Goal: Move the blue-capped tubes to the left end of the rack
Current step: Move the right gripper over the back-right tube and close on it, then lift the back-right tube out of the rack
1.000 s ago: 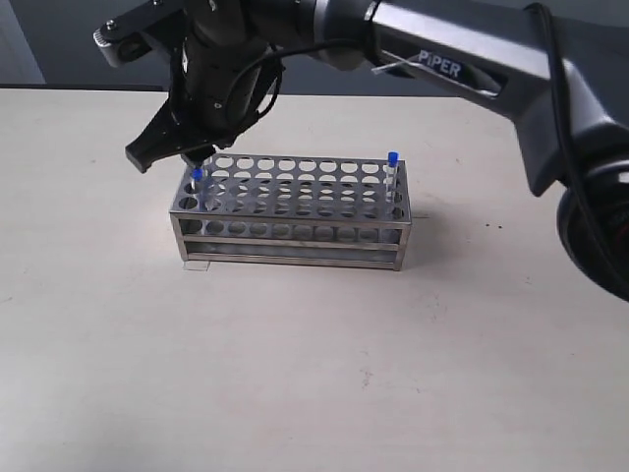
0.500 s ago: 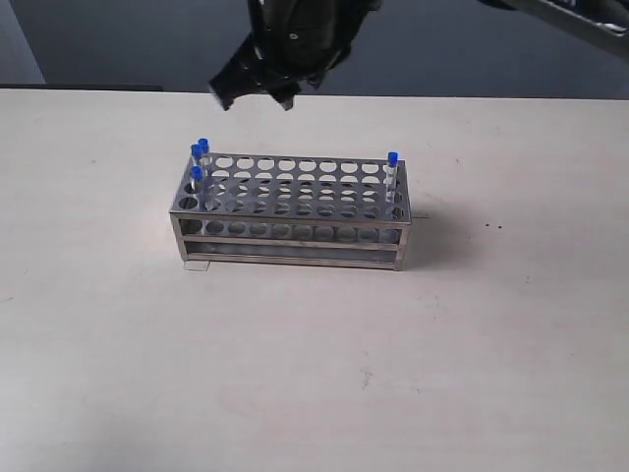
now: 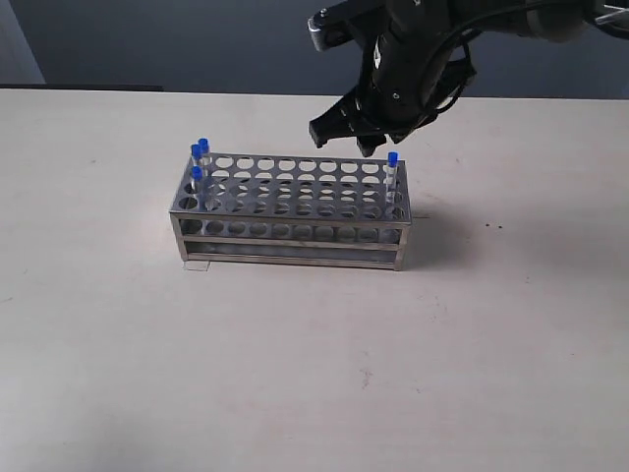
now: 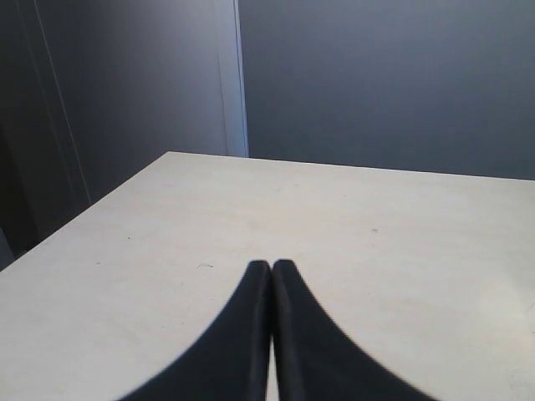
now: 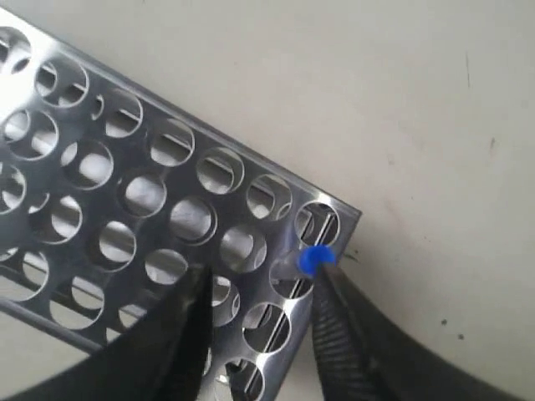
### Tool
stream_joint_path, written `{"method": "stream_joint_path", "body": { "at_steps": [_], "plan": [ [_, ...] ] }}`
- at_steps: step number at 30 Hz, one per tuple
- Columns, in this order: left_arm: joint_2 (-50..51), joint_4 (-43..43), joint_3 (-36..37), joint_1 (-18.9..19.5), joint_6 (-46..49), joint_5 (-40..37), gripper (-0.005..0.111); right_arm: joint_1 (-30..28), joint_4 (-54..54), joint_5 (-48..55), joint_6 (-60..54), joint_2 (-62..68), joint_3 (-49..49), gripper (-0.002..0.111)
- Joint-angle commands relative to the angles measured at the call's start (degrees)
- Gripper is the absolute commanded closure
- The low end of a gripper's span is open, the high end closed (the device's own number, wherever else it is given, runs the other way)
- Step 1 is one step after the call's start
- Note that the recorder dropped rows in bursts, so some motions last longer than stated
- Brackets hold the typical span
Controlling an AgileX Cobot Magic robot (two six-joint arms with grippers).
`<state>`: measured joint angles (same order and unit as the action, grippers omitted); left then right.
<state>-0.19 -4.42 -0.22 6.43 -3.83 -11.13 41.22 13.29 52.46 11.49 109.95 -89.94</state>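
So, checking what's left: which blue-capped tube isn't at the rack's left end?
The lone tube at the rack's right end, by the right gripper; the other three stand at the left.

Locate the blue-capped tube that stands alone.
Exterior view: the lone tube stands at the rack's right end, just beneath the open right gripper, opposite the other three.

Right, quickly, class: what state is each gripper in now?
Left gripper: shut, empty.
Right gripper: open, empty, near the thin clear blue-capped tube at the right end of the shiny steel rack.
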Motion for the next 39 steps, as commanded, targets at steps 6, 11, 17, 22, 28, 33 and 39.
{"method": "stream_joint_path", "body": {
  "at_steps": [6,11,17,22,28,33,39],
  "plan": [
    [0.2,0.3,0.2,-0.3,-0.1,0.7,0.106,-0.6,5.6,-1.1,2.7,1.7,0.6,0.069],
    [0.2,0.3,0.2,-0.3,-0.1,0.7,0.106,-1.1,8.2,-1.9,4.0,2.7,0.6,0.069],
    [0.2,0.3,0.2,-0.3,-0.1,0.7,0.106,-2.4,5.9,-2.2,4.2,5.2,0.6,0.069],
    [0.2,0.3,0.2,-0.3,-0.1,0.7,0.106,-2.5,5.8,-3.8,4.2,5.5,0.6,0.079],
    [0.2,0.3,0.2,-0.3,-0.1,0.7,0.106,-2.5,5.6,-4.6,4.2,5.5,0.6,0.108],
    [0.2,0.3,0.2,-0.3,-0.1,1.2,0.106,-2.1,5.1,-4.4,4.2,3.1,0.6,0.108],
    [0.2,0.3,0.2,-0.3,-0.1,0.8,0.106,-1.2,5.1,-6.3,4.2,-1.4,0.6,0.108]
  ]
}}
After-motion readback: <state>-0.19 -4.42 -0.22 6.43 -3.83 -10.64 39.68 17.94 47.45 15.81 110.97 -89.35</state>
